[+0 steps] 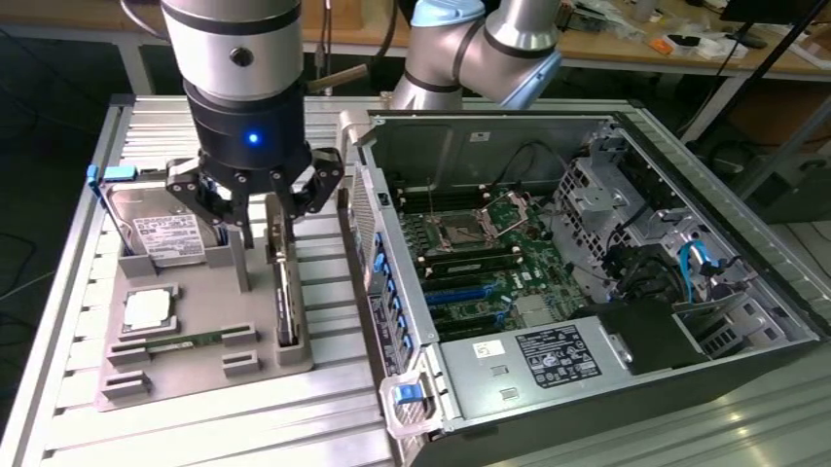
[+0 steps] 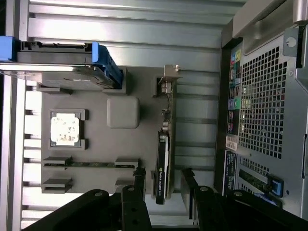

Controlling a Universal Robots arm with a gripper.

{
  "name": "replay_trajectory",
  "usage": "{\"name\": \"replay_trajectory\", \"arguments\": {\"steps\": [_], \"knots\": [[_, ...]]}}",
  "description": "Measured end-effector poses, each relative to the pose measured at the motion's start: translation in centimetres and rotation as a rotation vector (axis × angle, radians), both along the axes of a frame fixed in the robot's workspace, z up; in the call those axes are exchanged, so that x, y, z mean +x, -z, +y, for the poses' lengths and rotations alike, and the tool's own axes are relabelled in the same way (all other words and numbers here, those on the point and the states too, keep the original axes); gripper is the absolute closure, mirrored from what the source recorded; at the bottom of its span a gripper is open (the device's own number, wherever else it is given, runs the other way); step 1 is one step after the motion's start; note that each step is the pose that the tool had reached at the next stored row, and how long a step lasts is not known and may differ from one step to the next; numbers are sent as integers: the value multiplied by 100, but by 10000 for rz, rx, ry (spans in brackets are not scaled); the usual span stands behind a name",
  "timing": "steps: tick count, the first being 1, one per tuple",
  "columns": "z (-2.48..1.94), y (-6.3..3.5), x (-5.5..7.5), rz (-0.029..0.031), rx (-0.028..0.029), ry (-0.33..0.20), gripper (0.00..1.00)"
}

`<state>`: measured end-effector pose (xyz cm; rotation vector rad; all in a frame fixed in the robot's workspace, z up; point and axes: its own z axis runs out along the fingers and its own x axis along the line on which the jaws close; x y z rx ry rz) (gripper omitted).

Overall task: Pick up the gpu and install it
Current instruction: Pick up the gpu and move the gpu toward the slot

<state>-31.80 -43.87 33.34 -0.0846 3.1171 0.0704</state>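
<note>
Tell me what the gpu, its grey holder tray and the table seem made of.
The gpu: circuit board by the look, dark matte face, with a silvery bracket, likely sheet metal. The holder tray: uniform matte grey with blocky slots, probably plastic. The table: pale grooved slats with a dull sheen, likely aluminium profile.

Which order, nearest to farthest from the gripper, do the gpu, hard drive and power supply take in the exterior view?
1. gpu, right beneath the gripper.
2. hard drive, toward the exterior view's left.
3. power supply, inside the open case.
</note>
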Motion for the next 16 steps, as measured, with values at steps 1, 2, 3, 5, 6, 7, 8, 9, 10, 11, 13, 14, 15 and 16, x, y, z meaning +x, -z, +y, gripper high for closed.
{"name": "replay_trajectory", "arguments": {"steps": [1, 2, 3, 5, 6, 7, 8, 9, 10, 11, 13, 14, 15, 16], "knots": [[-18, 18, 0, 2, -2, -12, 57], [-35, 36, 0, 2, -2, -22, 57], [-52, 54, 0, 2, -2, -32, 57], [-83, 92, 1, 0, 0, -53, 57], [-97, 111, 1, -1, 0, -64, 57], [-112, 135, 3, 0, 0, -80, 57], [-122, 156, 5, 1, -1, -94, 57], [-132, 183, 10, 1, -1, -109, 57], [-138, 209, 18, 1, -1, -118, 57], [-141, 228, 26, 1, -2, -123, 57], [-145, 268, 47, 1, -2, -135, 57], [-145, 284, 59, 2, -3, -141, 57], [-145, 302, 73, 2, -3, -148, 57], [-145, 324, 85, 0, -1, -153, 57]]}}
